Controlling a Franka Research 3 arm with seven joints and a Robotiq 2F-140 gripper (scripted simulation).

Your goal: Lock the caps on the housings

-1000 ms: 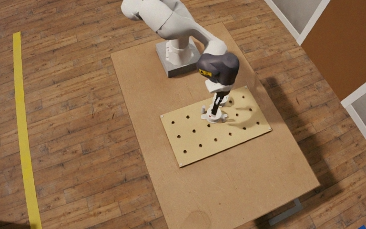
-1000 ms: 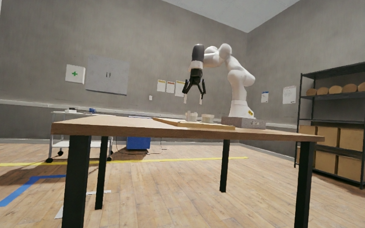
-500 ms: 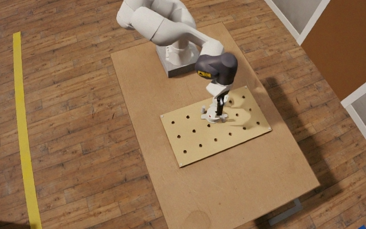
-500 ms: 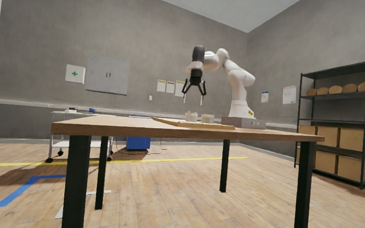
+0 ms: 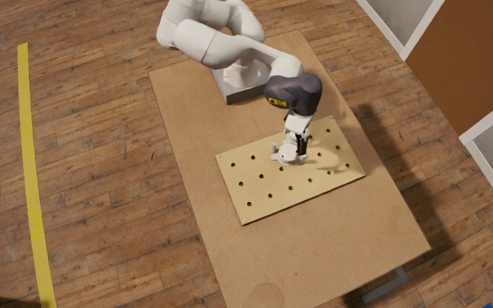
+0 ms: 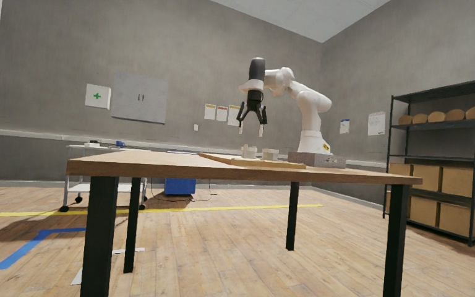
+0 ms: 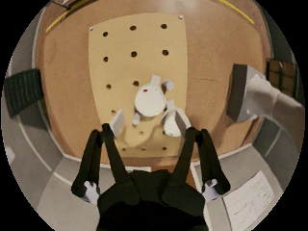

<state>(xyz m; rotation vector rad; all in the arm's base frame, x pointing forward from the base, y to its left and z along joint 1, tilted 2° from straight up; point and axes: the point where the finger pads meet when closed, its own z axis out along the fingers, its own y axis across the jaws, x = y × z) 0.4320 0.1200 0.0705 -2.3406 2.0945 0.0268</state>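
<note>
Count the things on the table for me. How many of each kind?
White housings: 2
Holed board: 1
Robot arm: 1
Total: 4
</note>
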